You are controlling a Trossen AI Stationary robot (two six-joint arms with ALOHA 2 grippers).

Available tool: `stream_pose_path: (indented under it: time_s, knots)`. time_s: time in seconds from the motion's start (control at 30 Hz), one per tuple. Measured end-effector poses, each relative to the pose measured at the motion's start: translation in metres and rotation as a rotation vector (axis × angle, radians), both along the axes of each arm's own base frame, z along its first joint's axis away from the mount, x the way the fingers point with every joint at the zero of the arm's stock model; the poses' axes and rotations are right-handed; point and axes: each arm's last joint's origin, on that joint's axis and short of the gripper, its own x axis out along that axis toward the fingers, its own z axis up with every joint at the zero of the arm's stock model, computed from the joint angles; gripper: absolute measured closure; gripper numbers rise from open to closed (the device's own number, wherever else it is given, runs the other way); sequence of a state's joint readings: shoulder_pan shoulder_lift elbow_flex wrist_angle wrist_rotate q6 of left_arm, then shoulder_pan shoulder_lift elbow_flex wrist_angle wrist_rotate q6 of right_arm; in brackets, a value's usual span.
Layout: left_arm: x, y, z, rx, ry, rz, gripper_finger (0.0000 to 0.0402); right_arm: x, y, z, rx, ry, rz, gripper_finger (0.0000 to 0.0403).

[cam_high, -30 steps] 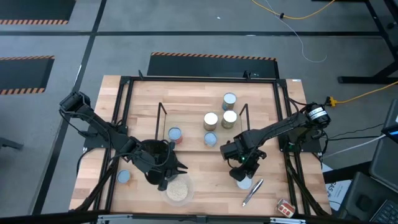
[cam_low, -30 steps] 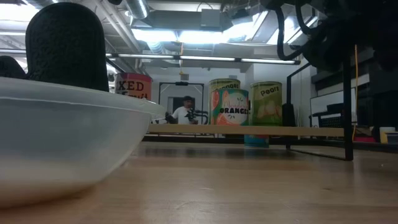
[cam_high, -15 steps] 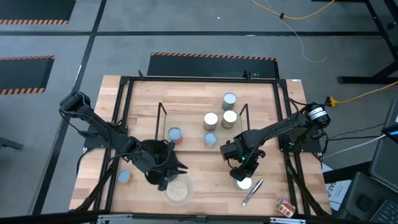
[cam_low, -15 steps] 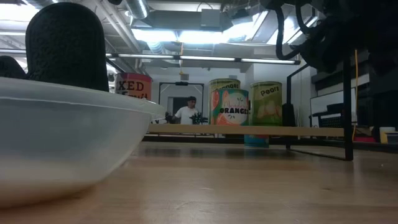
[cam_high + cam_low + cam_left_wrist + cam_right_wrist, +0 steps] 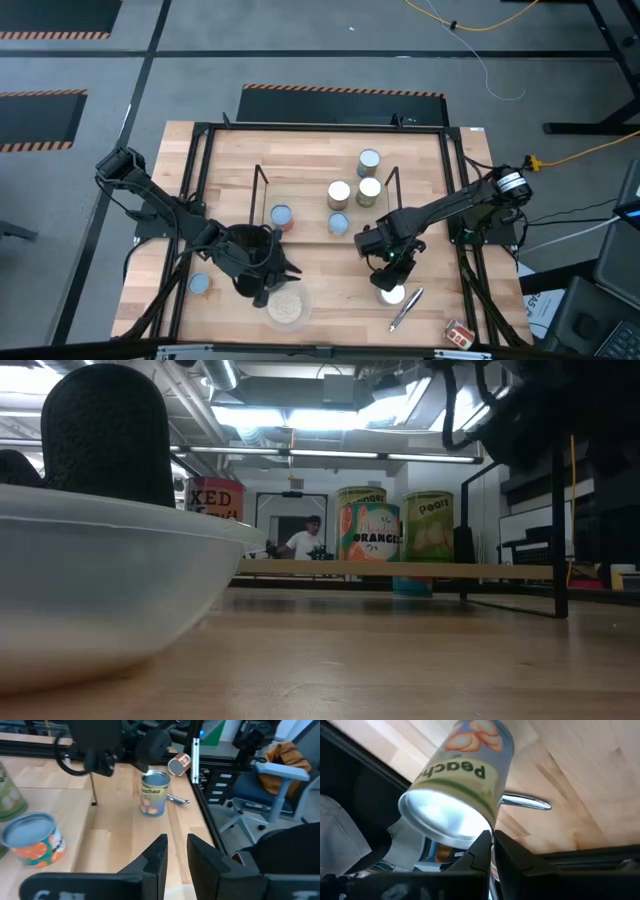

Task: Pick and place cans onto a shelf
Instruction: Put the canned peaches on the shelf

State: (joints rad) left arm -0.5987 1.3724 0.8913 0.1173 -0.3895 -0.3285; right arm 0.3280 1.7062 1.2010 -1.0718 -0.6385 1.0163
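Note:
A peach can (image 5: 391,294) (image 5: 465,770) stands upright on the table right of centre. My right gripper (image 5: 387,272) (image 5: 492,838) slants down over it, shut, fingertips at its top rim. The shelf (image 5: 305,205) at mid-table carries several cans (image 5: 339,193) on its boards; in the low view they stand in a row (image 5: 370,530). Another can (image 5: 200,285) stands near the front left, and one lies on its side (image 5: 460,335) at the front right. My left gripper (image 5: 263,290) (image 5: 176,852) hovers over the bowl's far rim, its fingers a narrow gap apart with nothing between them. My right gripper comes at the peach can from above and from the far side, its shut fingertips (image 5: 485,840) right at the can's top rim (image 5: 487,822). Whether they touch the rim I cannot tell. The can stands on its base on the table.
A clear bowl of pale grains (image 5: 285,306) sits at the near edge and fills the low view's left (image 5: 100,590). A silver pen (image 5: 405,308) lies just right of the peach can. A black metal frame (image 5: 190,200) runs around the tabletop. A person shows in the room behind.
My right gripper has rolled a little at the wrist above the peach can, and more of the can's bright top shows in the high view. The can has stayed where it was.

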Motion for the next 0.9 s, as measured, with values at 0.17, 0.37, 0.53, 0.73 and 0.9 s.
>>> stream_pose_path:
  time_s: [0.17,0.37,0.53,0.73,0.9]
  knots:
    - [0.002,-0.001,0.006,-0.04,-0.049,-0.01,0.0335,-0.012,0.004,0.027,-0.075,-0.137,0.036,0.0376]
    - [0.006,0.0,0.02,-0.124,-0.179,0.004,0.0335,-0.048,0.009,0.068,-0.265,-0.344,0.054,0.0376]
    - [0.014,0.005,0.028,-0.183,-0.283,0.031,0.0335,-0.076,0.02,0.089,-0.426,-0.526,0.103,0.0376]
    - [0.034,0.002,0.034,-0.121,-0.408,0.019,0.0335,-0.091,0.036,0.092,-0.536,-0.636,0.172,0.0376]
    - [0.068,-0.008,0.05,-0.078,-0.454,-0.053,0.0318,-0.098,0.04,0.091,-0.615,-0.659,0.214,0.0376]
